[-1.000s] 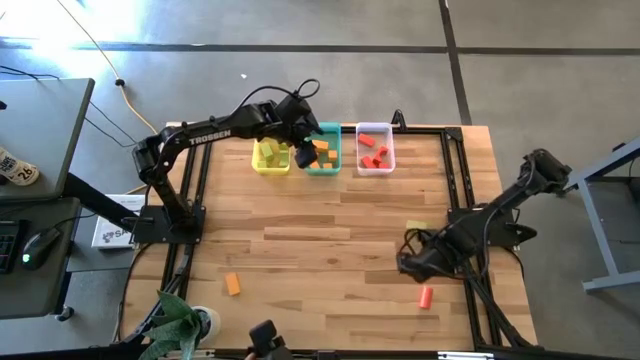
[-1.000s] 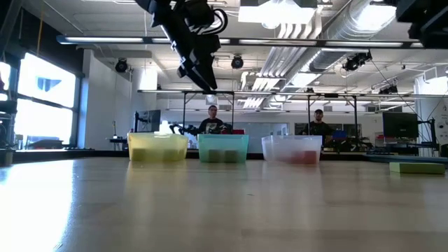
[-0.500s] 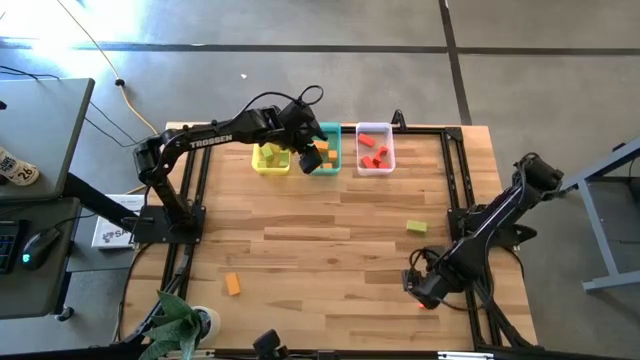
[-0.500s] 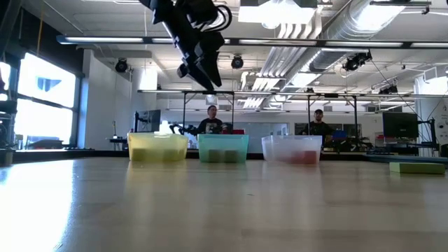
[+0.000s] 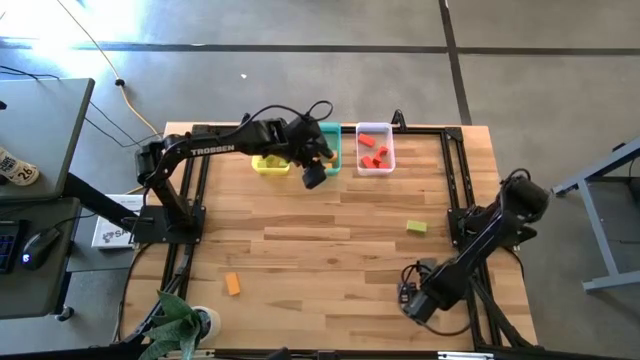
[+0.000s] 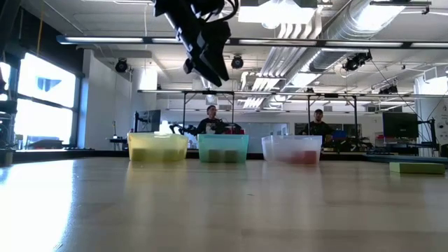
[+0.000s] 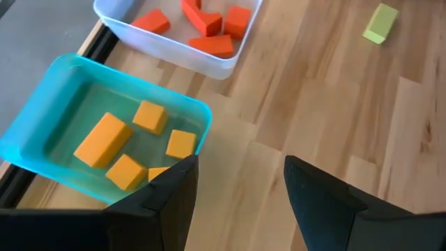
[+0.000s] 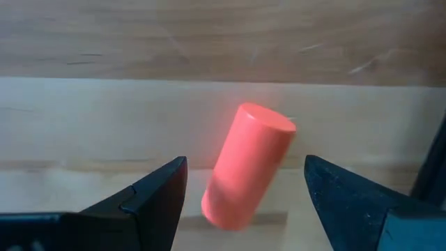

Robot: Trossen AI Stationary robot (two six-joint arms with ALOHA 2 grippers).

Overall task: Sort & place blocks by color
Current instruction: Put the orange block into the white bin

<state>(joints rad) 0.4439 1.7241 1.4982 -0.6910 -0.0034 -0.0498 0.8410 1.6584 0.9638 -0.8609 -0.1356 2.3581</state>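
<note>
- At the table's near right corner, the right gripper [image 8: 244, 202] hangs over a red cylinder [image 8: 247, 166], which lies between its wide-spread fingers; only the right wrist view shows this block, as the arm hides it from above.
- Farther in, an orange block [image 5: 232, 284] and a green block [image 5: 417, 227] lie on bare wood.
- At the far edge, the left gripper [image 7: 240, 192], open and empty, hovers by the teal bin [image 7: 42, 111] of orange blocks [image 7: 103, 140], with the clear bin [image 7: 216, 66] beside it.

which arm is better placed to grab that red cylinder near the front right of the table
Right. The right gripper is open directly over the red cylinder, which lies between its fingers. The left gripper is far off, by the teal bin.
</note>
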